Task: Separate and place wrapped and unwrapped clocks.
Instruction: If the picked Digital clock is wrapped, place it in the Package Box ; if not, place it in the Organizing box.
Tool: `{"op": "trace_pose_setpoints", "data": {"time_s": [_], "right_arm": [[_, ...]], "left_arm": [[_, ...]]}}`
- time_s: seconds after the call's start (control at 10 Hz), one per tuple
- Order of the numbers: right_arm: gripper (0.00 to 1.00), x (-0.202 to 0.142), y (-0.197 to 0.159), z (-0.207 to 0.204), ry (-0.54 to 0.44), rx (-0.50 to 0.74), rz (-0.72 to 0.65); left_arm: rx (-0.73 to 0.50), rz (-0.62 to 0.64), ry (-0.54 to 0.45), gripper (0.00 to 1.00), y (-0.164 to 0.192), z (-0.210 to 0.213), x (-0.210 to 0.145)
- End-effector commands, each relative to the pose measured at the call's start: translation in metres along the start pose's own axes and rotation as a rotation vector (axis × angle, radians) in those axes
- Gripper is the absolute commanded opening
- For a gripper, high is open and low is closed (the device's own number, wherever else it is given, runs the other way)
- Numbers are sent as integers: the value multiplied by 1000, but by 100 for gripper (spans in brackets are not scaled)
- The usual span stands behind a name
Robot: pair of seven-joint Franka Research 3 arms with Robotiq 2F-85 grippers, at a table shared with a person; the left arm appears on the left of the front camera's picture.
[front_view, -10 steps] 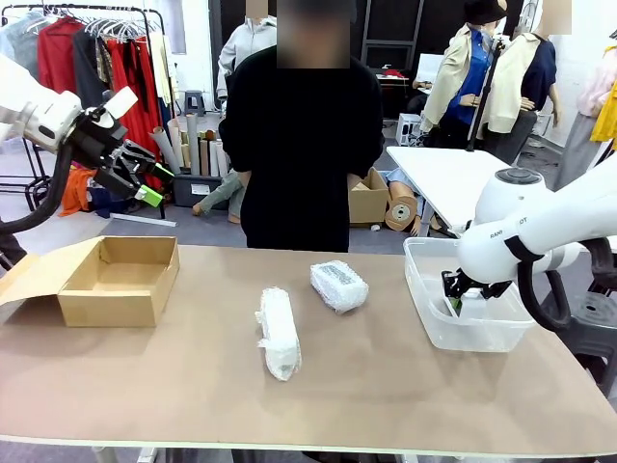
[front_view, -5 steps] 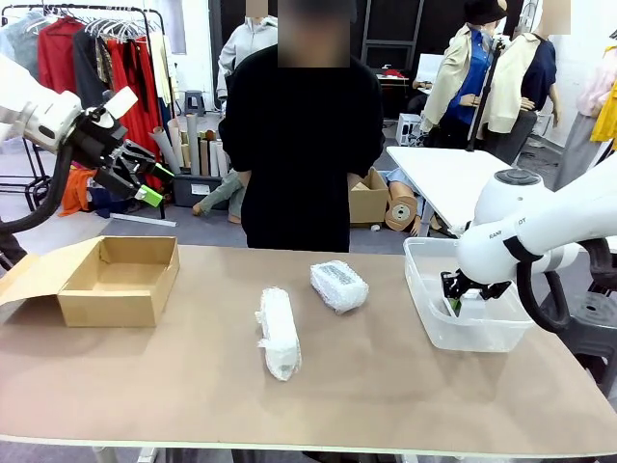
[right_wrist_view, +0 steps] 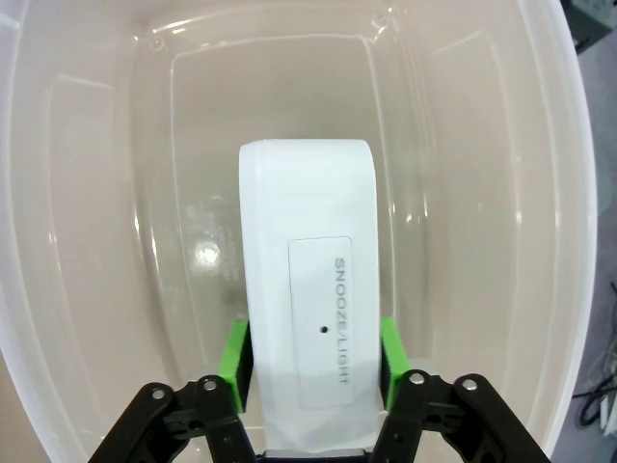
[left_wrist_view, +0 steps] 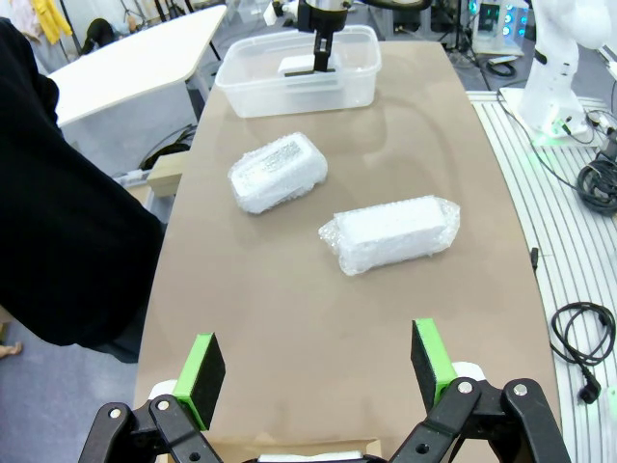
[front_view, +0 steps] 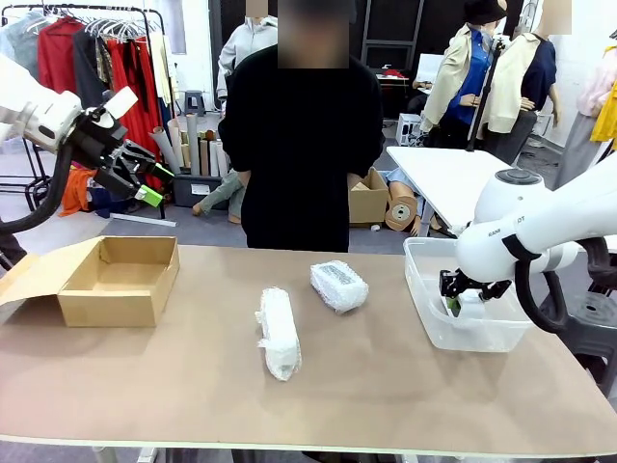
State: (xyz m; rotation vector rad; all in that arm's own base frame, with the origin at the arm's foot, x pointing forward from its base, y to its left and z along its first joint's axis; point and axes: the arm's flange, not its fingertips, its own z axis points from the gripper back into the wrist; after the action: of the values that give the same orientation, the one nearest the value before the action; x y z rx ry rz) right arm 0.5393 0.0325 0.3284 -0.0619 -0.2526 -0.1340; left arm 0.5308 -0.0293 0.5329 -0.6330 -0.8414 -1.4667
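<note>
The unwrapped clock [right_wrist_view: 308, 289], a smooth white block printed SNOOZE/LIGHT, lies on the floor of the clear plastic bin [right_wrist_view: 58, 289]. My right gripper [right_wrist_view: 310, 362] reaches down into that bin [front_view: 424, 280], and its green pads sit close against both sides of the clock. I cannot tell whether they still press on it. Two wrapped clocks lie mid-table, a long one [front_view: 278, 333] and, beyond it, a squat one [front_view: 338, 285]. My left gripper [front_view: 154, 185] hangs open and empty, high above the table's left end. Its wrist view looks down on the long bundle [left_wrist_view: 390, 233] and the squat bundle [left_wrist_view: 278, 173].
An open cardboard box [front_view: 106, 299] stands at the table's left end, flap folded outward. A person in black [front_view: 299, 145] stands at the far edge, behind the wrapped bundles. Bare tabletop lies between the box, the bundles and the bin.
My right arm has shifted very slightly inside the bin. The bundles, the box and the left arm stand as before.
</note>
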Motion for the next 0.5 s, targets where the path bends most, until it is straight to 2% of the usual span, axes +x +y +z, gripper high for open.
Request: {"op": "trace_pose_setpoints", "data": {"time_s": [0.0, 0.4], "right_arm": [[100, 6, 2, 7, 5, 18, -8], [100, 16, -1, 26, 9, 28, -20]], "left_arm": [[2, -1, 1, 100, -2, 0, 1], [2, -1, 1, 100, -2, 0, 1]]}}
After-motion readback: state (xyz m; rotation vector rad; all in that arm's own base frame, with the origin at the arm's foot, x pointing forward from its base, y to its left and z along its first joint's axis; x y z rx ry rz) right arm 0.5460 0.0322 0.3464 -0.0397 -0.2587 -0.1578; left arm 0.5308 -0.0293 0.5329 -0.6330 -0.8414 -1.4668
